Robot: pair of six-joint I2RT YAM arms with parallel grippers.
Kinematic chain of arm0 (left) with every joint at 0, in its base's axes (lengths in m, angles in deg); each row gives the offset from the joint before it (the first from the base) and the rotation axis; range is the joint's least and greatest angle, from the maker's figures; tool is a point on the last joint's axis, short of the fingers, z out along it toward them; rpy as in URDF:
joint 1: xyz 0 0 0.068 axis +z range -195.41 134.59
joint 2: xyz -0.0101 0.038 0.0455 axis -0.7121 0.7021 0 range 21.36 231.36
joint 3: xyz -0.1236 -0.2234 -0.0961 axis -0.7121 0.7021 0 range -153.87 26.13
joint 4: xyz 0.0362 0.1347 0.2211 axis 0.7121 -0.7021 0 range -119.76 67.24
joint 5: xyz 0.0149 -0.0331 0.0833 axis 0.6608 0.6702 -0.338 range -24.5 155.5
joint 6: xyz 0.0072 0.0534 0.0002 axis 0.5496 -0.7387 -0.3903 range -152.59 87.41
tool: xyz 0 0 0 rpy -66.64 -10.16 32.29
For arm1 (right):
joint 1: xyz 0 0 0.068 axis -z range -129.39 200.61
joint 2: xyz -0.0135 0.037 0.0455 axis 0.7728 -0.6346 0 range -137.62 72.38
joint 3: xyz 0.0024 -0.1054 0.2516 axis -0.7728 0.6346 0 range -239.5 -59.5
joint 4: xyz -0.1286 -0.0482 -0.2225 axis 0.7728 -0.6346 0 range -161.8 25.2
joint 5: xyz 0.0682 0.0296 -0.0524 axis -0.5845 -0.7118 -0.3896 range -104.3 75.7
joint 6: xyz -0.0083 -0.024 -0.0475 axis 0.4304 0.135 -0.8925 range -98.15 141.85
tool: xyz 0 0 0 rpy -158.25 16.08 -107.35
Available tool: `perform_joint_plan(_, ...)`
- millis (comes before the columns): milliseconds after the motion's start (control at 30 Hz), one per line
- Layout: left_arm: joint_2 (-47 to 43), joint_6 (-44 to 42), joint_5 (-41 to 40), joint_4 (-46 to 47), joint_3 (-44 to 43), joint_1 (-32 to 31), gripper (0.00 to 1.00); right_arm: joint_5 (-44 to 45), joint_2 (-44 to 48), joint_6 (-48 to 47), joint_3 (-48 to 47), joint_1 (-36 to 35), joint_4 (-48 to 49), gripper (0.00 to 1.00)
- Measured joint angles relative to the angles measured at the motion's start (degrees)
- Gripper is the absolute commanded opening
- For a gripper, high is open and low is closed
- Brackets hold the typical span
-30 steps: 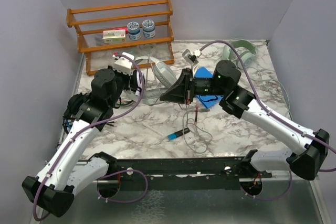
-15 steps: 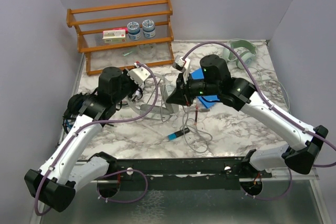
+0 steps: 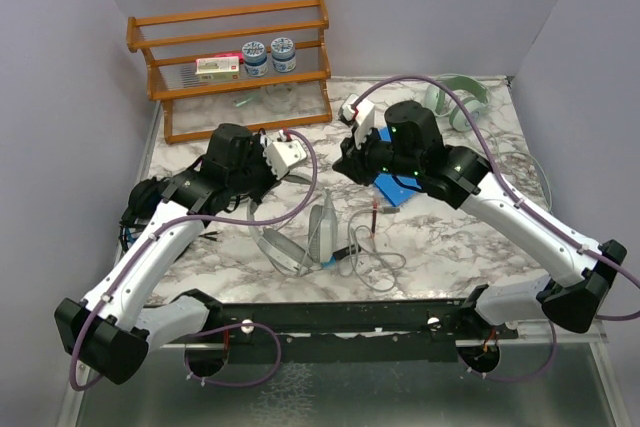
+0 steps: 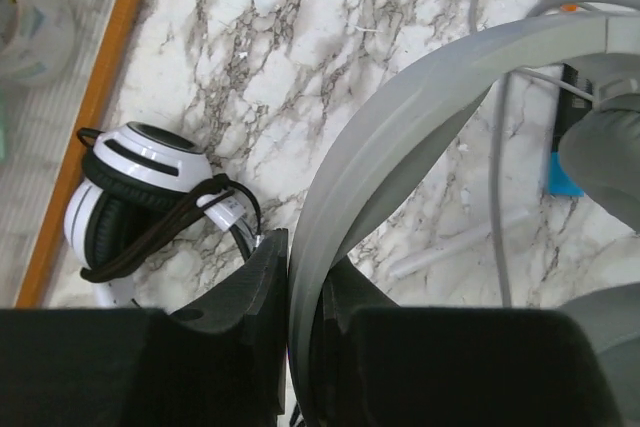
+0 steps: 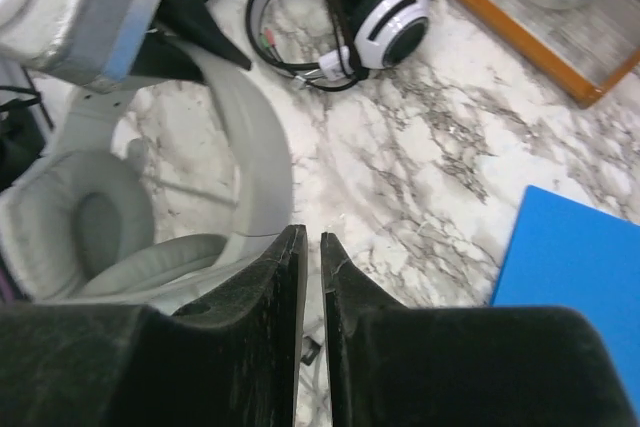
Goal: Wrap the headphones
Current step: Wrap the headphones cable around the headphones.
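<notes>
Headphones, the pale grey pair, sit at the near middle of the table in the overhead view. Their thin cable lies loose beside them, so your wrapping looks far from finished. On the left wrist camera, your left gripper is clamped on that pair's headband. The white-and-black pair behind it looks already bound in its cord. On the right wrist camera, your right gripper shows fingers barely parted, gripping nothing.

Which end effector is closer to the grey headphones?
Left. The left end effector grips the grey headphones, so it touches them. The right end effector hangs apart from them, farther back, holding nothing.
</notes>
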Motion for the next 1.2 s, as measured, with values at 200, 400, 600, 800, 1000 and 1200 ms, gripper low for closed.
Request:
perform_joint_plan(200,0.09,2.23,2.36,-3.61,0.00,-0.22,0.00,3.65,0.26,-0.50,0.02,0.57,0.50,0.18)
perform_joint_plan(400,0.09,5.35,6.51,-5.84,-0.13,-0.22,0.00,5.11,2.64,0.61,3.65,0.57,1.33,0.25)
perform_joint_plan(600,0.24,11.43,6.69,-5.16,-1.79,-0.33,0.00,6.86,12.57,3.13,16.17,0.57,5.42,0.30)
perform_joint_plan(800,3.48,19.41,6.86,-3.98,-4.63,-0.33,0.00,9.27,26.58,8.17,31.36,0.57,13.81,0.45)
perform_joint_plan(1000,8.07,29.88,5.97,-4.26,-10.45,-0.24,0.00,11.21,35.80,14.03,45.31,0.70,25.42,0.96)
perform_joint_plan(1200,8.28,37.94,5.95,-4.02,-15.85,-0.11,0.00,12.33,37.53,21.24,58.84,0.68,38.84,0.94)
